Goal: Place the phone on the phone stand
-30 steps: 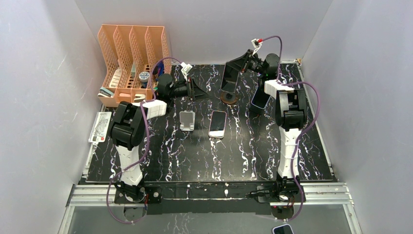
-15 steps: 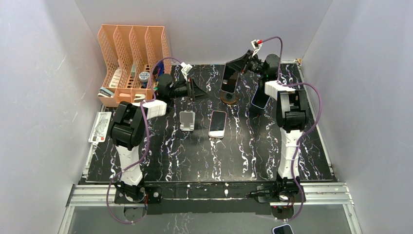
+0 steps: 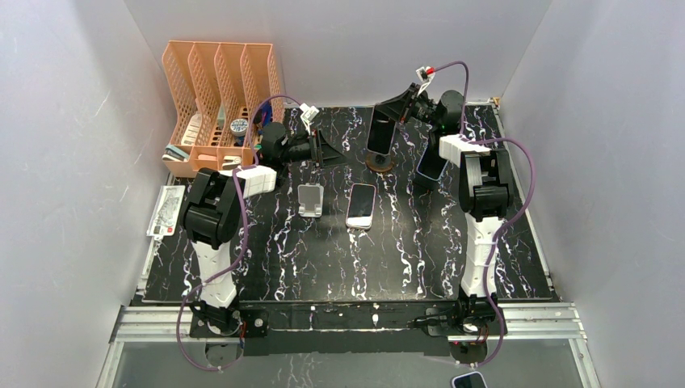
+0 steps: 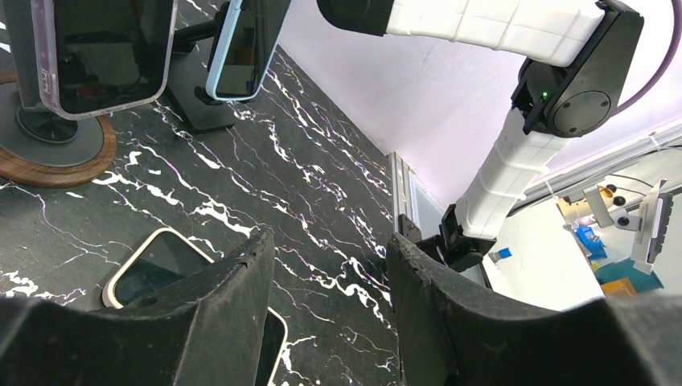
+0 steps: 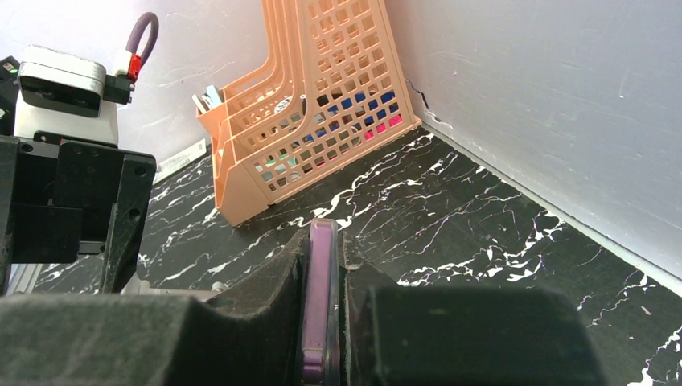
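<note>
Purple-edged phone (image 3: 380,136): upright at far centre, clamped edgewise in the right gripper (image 5: 323,241), over the wooden-based phone stand (image 3: 377,164); contact with it unclear. Left gripper (image 4: 330,249): fingers apart, holding nothing, left of the stand. White phone (image 3: 361,205): flat on the black marble table (image 3: 323,259), centre. Orange file rack (image 3: 222,81): far left.

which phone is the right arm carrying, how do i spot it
On the black marbled table, find the round wood-based stand at the far middle. The dark-screened phone in a clear case is held upright over it by the right tool. The white-edged phone lies flat, and the blue-cased phone leans further right.
</note>
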Controlling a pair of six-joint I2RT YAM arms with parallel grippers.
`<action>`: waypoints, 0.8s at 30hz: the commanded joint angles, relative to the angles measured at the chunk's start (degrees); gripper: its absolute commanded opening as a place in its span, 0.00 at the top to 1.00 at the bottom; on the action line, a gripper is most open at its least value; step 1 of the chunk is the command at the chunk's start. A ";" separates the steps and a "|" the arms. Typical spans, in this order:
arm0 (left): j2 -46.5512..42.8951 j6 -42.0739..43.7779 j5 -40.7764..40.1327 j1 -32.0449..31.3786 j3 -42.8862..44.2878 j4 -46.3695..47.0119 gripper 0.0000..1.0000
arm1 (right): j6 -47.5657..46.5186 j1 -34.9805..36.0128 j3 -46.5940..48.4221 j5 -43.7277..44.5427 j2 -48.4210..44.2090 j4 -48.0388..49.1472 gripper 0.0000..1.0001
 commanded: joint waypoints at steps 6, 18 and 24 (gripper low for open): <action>-2.00 0.26 1.10 -0.14 -0.45 1.25 0.49 | 3.65 -0.66 1.97 1.42 -0.73 10.45 0.99; -1.90 0.21 1.24 -0.21 -0.54 1.25 0.49 | 4.57 -1.04 1.64 1.76 -0.40 11.73 0.99; -1.74 0.27 1.24 -0.25 -0.57 1.24 0.49 | 3.86 -0.98 0.09 1.64 -0.52 11.56 0.99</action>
